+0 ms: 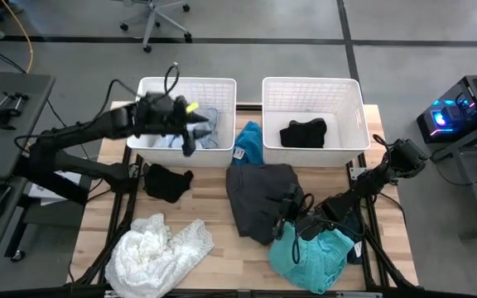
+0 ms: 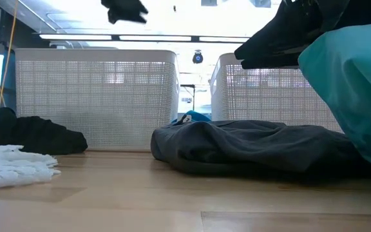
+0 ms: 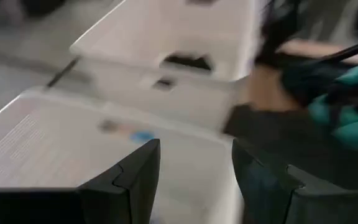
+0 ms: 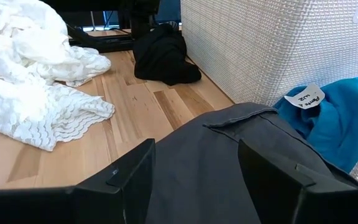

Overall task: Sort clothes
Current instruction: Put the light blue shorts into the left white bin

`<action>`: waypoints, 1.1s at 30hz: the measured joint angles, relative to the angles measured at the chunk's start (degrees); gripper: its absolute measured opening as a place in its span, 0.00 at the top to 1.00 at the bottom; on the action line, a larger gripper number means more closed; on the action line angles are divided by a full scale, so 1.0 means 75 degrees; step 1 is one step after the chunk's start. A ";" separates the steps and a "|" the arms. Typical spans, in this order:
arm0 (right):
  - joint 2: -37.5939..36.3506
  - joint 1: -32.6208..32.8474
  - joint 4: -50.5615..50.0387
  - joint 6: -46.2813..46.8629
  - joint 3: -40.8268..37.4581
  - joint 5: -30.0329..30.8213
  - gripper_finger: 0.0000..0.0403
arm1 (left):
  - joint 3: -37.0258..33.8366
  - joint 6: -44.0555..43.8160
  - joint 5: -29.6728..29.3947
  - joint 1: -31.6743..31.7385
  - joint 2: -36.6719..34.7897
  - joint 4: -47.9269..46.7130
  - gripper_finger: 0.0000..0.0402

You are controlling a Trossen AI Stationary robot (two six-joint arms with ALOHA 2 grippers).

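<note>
The left gripper (image 3: pixel 194 177) has its fingers (image 3: pixel 135 177) spread apart with nothing between them, hovering over the left basket (image 1: pixel 222 87). The high view shows a pale grey-blue garment (image 1: pixel 208 124) lying inside that basket beside the gripper; the left wrist view is too blurred to confirm it.

The right gripper (image 4: pixel 194 180) also has its fingers (image 4: pixel 129 177) parted and empty, low over the dark grey garment (image 1: pixel 259 194) that lies on the table (image 1: pixel 214 273) in front of the left basket's right corner. The right wrist view shows a labelled tag on the blue garment (image 4: pixel 337 118).

From above, a teal garment (image 1: pixel 317 257) lies right of the dark grey one, a small black garment (image 1: pixel 166 182) and a white lacy garment (image 1: pixel 160 248) sit in front of the left basket, and another black garment (image 1: pixel 303 132) rests in the right basket (image 1: pixel 354 91).
</note>
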 joint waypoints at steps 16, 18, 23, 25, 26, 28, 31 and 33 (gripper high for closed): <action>0.0000 0.0000 0.0003 0.0164 0.0000 0.0000 0.47 | -0.3039 0.0149 0.0000 -0.3365 -0.0203 0.5316 0.53; 0.0000 0.0000 0.0006 0.0163 0.0000 0.0000 0.47 | -0.3469 0.0155 -0.0008 -0.3609 -0.0118 0.6115 0.53; 0.0000 -0.0058 0.0020 0.0105 0.0000 -0.0070 0.47 | -0.4451 0.0149 -0.0010 -0.3996 0.0262 0.8067 0.53; 0.0000 -0.0111 0.0128 -0.0061 0.0000 -0.0181 0.47 | -0.4705 0.0140 -0.0033 -0.4073 0.0409 0.8601 0.53; 0.0000 -0.0147 0.0229 -0.0160 0.0002 -0.0250 0.47 | -0.4786 0.0107 -0.0040 -0.4098 0.0514 0.8858 0.53; -0.0017 -0.0197 0.0401 -0.0469 0.0015 -0.0347 0.47 | -0.4818 0.0086 -0.0068 -0.4133 0.0674 0.8971 0.53; -0.0159 -0.0258 0.0432 -0.0821 0.0181 -0.0408 0.47 | -0.4818 0.0085 -0.0070 -0.4156 0.0909 0.9138 0.53; -0.0264 -0.0297 0.0431 -0.1089 0.0297 -0.0412 0.47 | -0.4818 0.0087 -0.0070 -0.4156 0.1042 0.9157 0.53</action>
